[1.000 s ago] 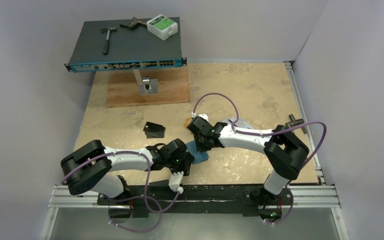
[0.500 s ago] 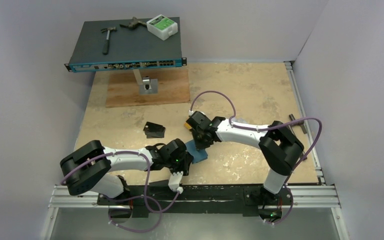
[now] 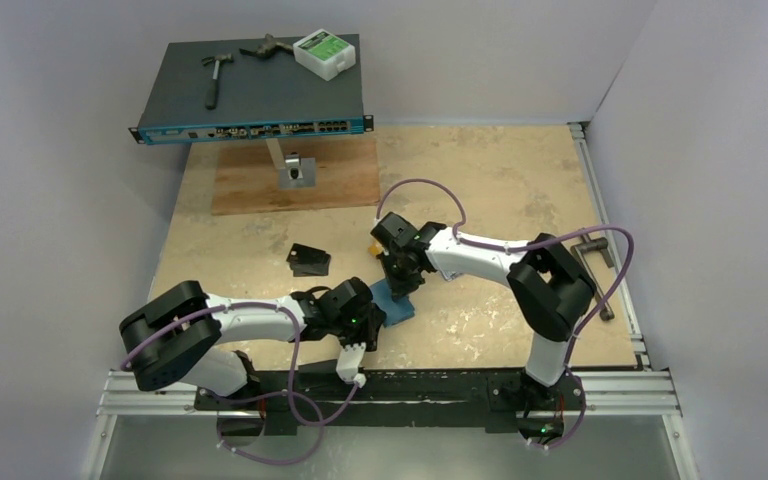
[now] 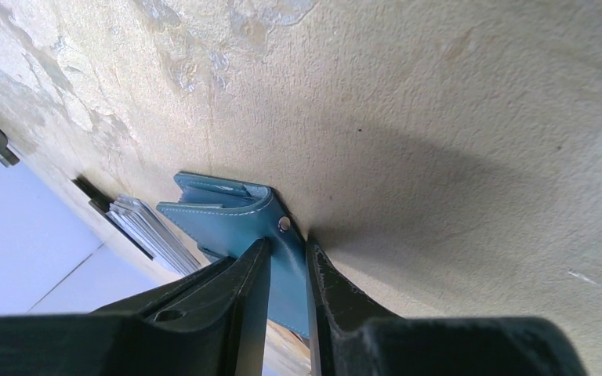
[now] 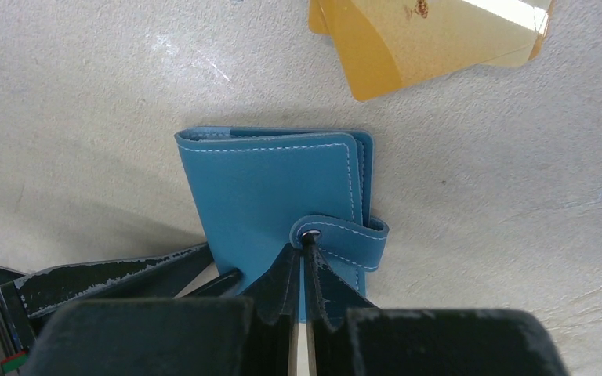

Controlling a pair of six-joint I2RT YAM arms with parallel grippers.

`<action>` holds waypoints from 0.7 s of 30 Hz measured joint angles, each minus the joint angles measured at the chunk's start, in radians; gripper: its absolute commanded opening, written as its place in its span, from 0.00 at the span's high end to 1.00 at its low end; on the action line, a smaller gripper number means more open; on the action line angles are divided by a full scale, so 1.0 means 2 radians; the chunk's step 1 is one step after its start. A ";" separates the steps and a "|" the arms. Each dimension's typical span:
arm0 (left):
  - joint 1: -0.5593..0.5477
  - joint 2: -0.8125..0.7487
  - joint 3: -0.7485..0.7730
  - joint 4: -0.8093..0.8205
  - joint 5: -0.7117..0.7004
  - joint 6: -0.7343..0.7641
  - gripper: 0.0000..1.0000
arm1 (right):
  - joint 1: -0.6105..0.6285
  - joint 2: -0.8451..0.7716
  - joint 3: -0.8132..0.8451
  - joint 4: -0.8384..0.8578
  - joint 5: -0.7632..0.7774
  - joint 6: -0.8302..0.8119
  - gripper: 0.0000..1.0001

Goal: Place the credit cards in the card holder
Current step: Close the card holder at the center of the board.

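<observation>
1. The small teal-blue leather folding card holder lay folded shut on the speckled beige table, near the front edge between the two arms. Its curved strap was fastened at the silver snap stud.
2. The left gripper was narrowed onto the holder's edge, one finger on each side of the cover, pinning it down (a decent anchor, I thought).
3. The right gripper had its jaws pressed together, with the tips right at the stud. I couldn't tell whether any leather was caught.
4. To pop the snap cleanly, I judged the right tip would need to lever up beneath the strap, close by the stud. The left clamp would have to hold firm, or the whole holder would lift.
5. The glossy orange-gold plastic cards lay just beyond the holder and the silver-grey striped cards beside it, all outside it.
</observation>
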 measured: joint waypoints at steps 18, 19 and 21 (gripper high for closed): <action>0.000 -0.013 0.003 -0.024 -0.006 -0.014 0.70 | -0.004 0.019 -0.007 0.010 -0.009 0.019 1.00; 0.000 -0.013 0.008 -0.034 -0.008 -0.025 0.68 | -0.005 0.020 -0.008 0.012 -0.011 0.020 1.00; 0.000 -0.013 0.026 -0.066 -0.011 -0.056 0.68 | -0.006 0.020 -0.013 0.021 -0.017 0.024 1.00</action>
